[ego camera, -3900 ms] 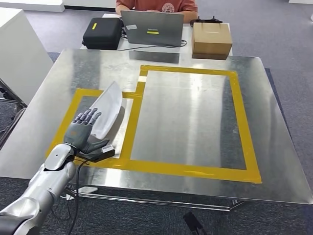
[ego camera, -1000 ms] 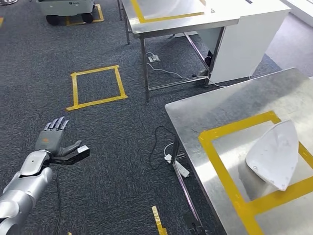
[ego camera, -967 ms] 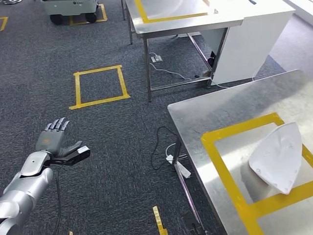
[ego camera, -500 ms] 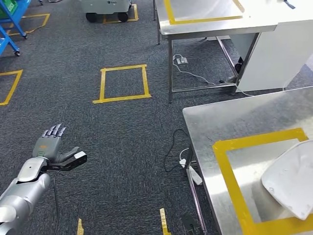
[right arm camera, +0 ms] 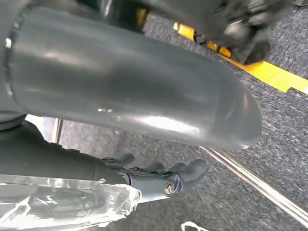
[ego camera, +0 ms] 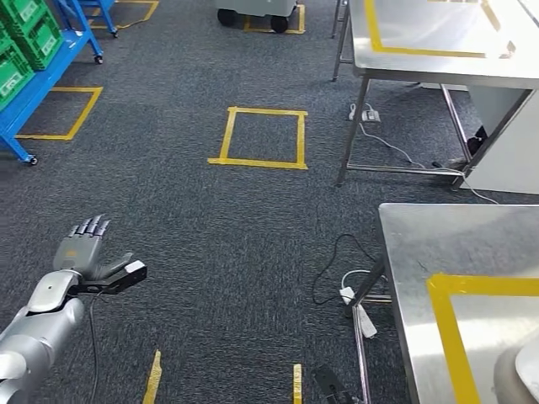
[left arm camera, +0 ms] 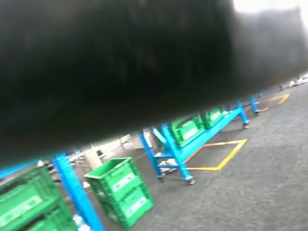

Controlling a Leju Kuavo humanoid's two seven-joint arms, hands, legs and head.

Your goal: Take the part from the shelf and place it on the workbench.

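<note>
The white curved part (ego camera: 531,369) lies on the steel workbench (ego camera: 419,244), inside a yellow tape frame (ego camera: 449,328); just its edge shows at the head view's lower right corner. My left hand (ego camera: 87,252) is raised over the carpet far to the left of the bench, fingers spread and straight, holding nothing. In the right wrist view my right hand (right arm camera: 163,179) hangs beside my body above the floor, its dark fingers lying fairly straight with nothing in them. The blue shelf (ego camera: 38,76) with green bins (ego camera: 25,34) stands at the far left.
A second steel table (ego camera: 445,42) with yellow tape stands at the back right, with a wheeled cart (ego camera: 258,10) beside it. Yellow tape squares (ego camera: 262,136) mark the dark carpet. Cables and a power strip (ego camera: 356,307) lie under the workbench. Green bins (left arm camera: 121,190) sit on blue racks.
The whole view has swung left: the workbench and part slid to the picture's right edge and the blue shelf came into sight. My left hand, earlier on the part, is now free.
</note>
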